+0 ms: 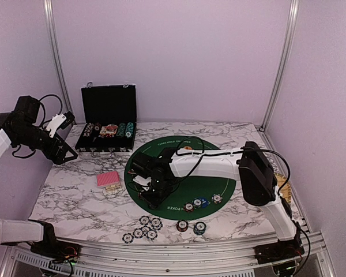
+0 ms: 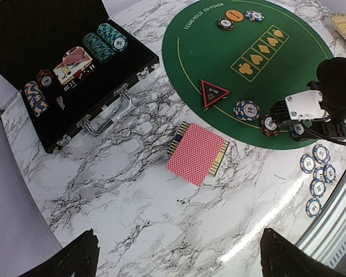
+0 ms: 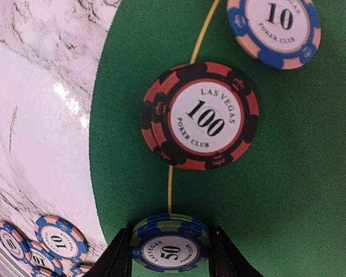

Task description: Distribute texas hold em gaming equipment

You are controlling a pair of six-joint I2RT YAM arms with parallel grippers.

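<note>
Currently pinched: short teal-and-blue stripe-edged "50" poker chip stack (image 3: 170, 245), flat on the felt near the mat's edge, rim caught between the two dark fingers (image 3: 118, 257) of the right gripper (image 3: 170, 261).
Left gripper (image 2: 179, 262): fingers spread wide, holding nothing, raised above the table's left side.
Handling: probably light, stiff and smooth-rimmed; loose discs, apt to shear apart or slip if tilted.
Hold: across the rim, low enough to catch every disc.
Neighbours: red-and-black "100" chip stack (image 3: 200, 115) just ahead, apart from the fingers; blue-and-pink "10" chip (image 3: 275, 26) beyond.
Cards: red-backed card deck (image 2: 197, 153), squared, on bare marble beside the mat.
Surface: round green felt mat (image 3: 288, 173), grippy-looking, on glossy white marble-patterned table (image 3: 40, 86).
Room: lilac walls (image 1: 173, 57), aluminium posts (image 1: 281, 57); open black hinged case (image 2: 23, 34) at the far left.
</note>
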